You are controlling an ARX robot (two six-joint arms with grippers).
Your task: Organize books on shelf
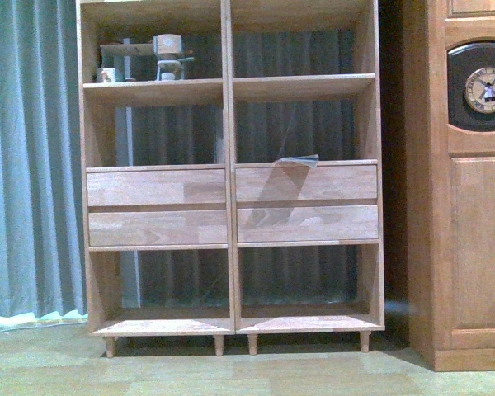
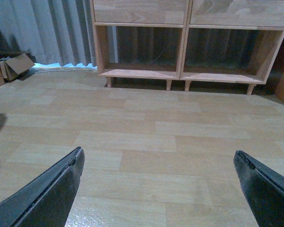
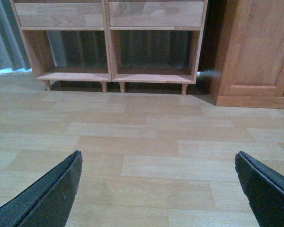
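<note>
The light-wood shelf (image 1: 157,188) stands before a grey curtain (image 1: 29,165). A thin pale greyish object (image 1: 298,161) lies flat in its right middle compartment, just above the drawers, its edge jutting forward. The left gripper (image 2: 157,152) and right gripper (image 3: 157,153) hang over the wooden floor (image 2: 146,118), jaws wide apart.

The shelf (image 1: 157,188) stands before a curtain (image 1: 29,157), with a cabinet (image 1: 478,247) just right of it.

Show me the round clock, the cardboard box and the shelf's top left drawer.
round clock (image 1: 487,88), front view, middle of its face.
cardboard box (image 2: 16,65), left wrist view, its open flap.
top left drawer (image 1: 156,187), front view, centre of its front.
</note>
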